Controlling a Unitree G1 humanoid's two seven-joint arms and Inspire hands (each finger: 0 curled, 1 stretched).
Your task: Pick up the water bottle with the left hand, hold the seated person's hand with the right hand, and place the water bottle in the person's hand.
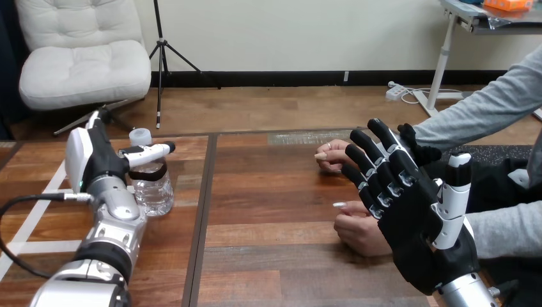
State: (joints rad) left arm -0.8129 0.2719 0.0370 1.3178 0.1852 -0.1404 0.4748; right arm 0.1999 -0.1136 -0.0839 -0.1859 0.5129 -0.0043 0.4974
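Note:
A clear water bottle [153, 185] with a white cap stands upright on the wooden table [275, 192] at the left. My left hand [96, 160] is open at the bottle's left side, level with its neck. At the right, my right hand [415, 217] is open with straight fingers spread, raised in front of the person's two hands. The person's far hand [331, 157] rests on the table just left of my fingertips. Their near hand [359, 231] lies curled on the table, partly hidden behind my right palm. I cannot see my right hand touching either one.
The person's grey sleeves [486, 109] come in from the right edge. A dark seam [203, 211] splits the table into two boards. The table's far edge [275, 132] runs across the middle of the view.

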